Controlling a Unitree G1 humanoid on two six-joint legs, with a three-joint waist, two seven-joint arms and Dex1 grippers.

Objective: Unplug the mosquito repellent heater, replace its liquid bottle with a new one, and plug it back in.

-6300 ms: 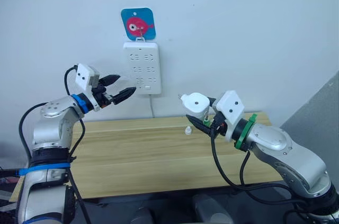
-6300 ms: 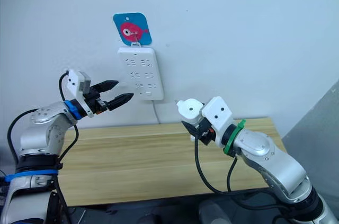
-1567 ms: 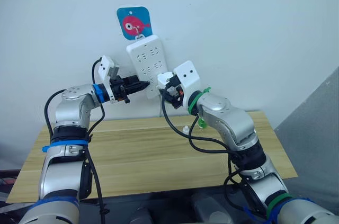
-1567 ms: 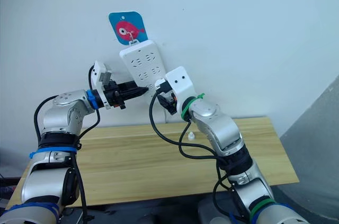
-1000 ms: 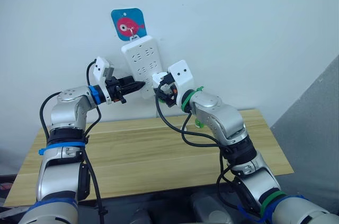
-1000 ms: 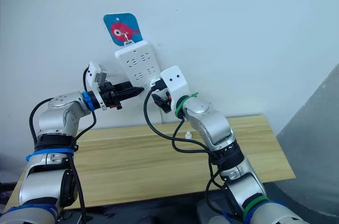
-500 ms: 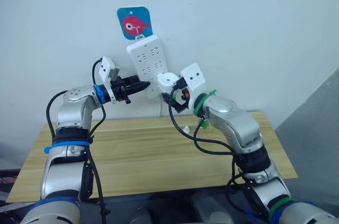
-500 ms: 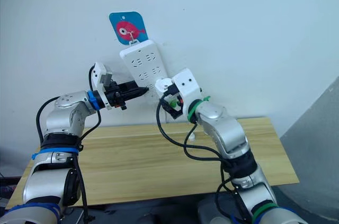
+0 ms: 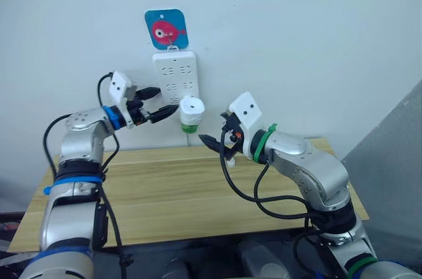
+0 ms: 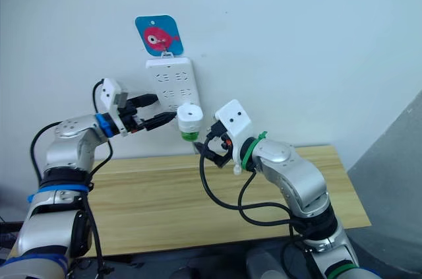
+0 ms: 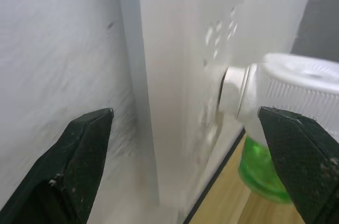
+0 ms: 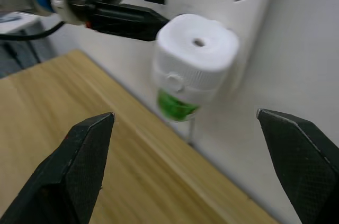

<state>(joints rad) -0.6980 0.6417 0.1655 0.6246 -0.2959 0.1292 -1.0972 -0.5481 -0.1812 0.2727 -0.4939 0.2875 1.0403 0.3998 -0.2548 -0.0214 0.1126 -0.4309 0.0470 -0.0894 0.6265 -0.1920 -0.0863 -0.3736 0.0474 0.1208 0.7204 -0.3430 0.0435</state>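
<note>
My end effectors, left [image 9: 160, 105] and right [image 9: 206, 140], gape empty; the light, slick mosquito repellent heater [image 9: 191, 109] at twelve o'clock wants gripping across its ribbed sides.

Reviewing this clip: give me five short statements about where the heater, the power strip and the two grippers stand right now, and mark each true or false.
1. The mosquito repellent heater is plugged into the power strip. True.
2. The right gripper is shut on the heater. False: it is open and apart from it.
3. A green bottle sits under the heater. True.
4. The left gripper is closed flat on the tabletop. False: it is open, up by the power strip's side.
5. The power strip lies on the wooden table. False: it hangs on the wall under a blue fish sign.
</note>
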